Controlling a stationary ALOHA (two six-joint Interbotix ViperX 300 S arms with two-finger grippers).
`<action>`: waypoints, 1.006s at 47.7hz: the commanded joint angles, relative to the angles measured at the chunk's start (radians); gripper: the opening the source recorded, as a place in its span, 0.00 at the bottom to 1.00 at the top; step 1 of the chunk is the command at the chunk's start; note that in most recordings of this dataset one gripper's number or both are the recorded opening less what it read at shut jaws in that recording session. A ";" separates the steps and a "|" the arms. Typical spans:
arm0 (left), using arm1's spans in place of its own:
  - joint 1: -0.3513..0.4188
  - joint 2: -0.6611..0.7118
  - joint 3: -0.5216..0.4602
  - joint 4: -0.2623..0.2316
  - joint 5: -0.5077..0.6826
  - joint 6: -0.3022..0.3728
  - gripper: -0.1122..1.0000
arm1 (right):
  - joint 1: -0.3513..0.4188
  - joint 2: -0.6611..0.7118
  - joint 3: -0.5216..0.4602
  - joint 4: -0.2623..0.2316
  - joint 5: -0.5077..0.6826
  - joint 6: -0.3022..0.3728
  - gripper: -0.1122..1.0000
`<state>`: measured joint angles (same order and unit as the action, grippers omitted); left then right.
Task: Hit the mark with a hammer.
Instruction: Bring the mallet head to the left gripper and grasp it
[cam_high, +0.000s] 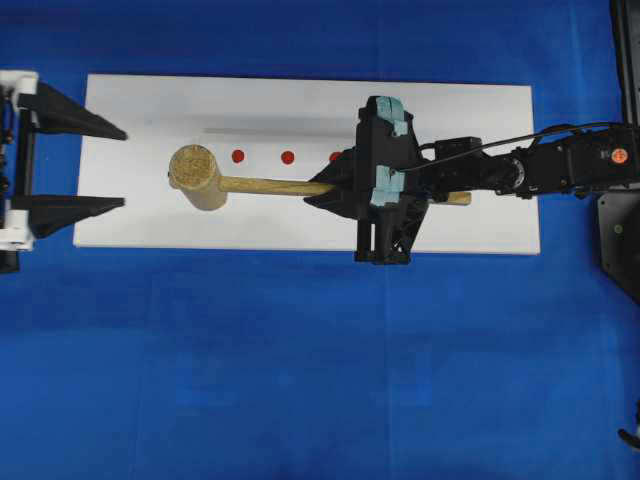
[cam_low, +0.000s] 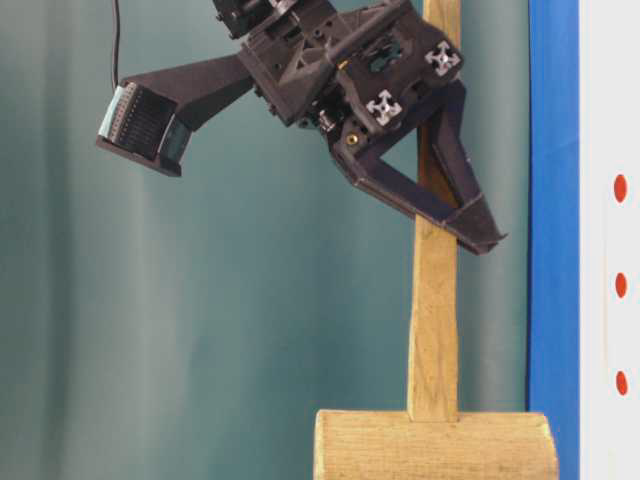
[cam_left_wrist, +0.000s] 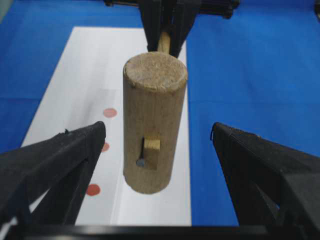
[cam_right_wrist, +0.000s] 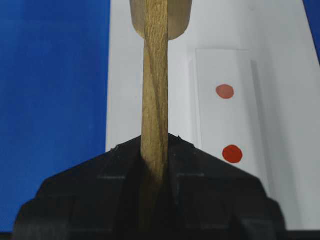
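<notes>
blue cloth covers the table (cam_high: 300, 380); a white block (cam_high: 480, 110) lies across it. right gripper (cam_high: 345, 187) has its jaws closed tight on the handle of the hammer (cam_high: 270, 185), head held up off the block beside the outermost dot. left gripper (cam_high: 110, 165) waits spread wide, holding nothing. hammer is pale wood, thick cylinder head, slim squared handle. the mark (cam_high: 288, 157) is the middle red dot (small). risk, as i judge it: the head is offset, so a swing lands wide.

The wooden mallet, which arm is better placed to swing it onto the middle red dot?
The right arm. Its tool is shut on the light wooden mallet by the handle, head raised beside the outermost red dot. The left tool hangs open and empty at the white block's end.
</notes>
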<state>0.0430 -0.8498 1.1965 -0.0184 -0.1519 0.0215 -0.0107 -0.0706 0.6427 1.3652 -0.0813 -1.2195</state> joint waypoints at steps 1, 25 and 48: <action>0.005 0.066 -0.020 0.000 -0.077 -0.002 0.92 | -0.002 -0.012 -0.029 -0.005 -0.005 -0.002 0.11; 0.005 0.407 -0.176 0.000 -0.202 -0.006 0.95 | -0.002 -0.014 -0.028 -0.003 -0.006 -0.002 0.11; 0.020 0.451 -0.202 0.000 -0.193 -0.008 0.94 | -0.002 -0.014 -0.028 -0.005 -0.002 -0.002 0.11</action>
<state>0.0552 -0.3927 1.0170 -0.0184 -0.3451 0.0153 -0.0107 -0.0706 0.6427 1.3637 -0.0813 -1.2195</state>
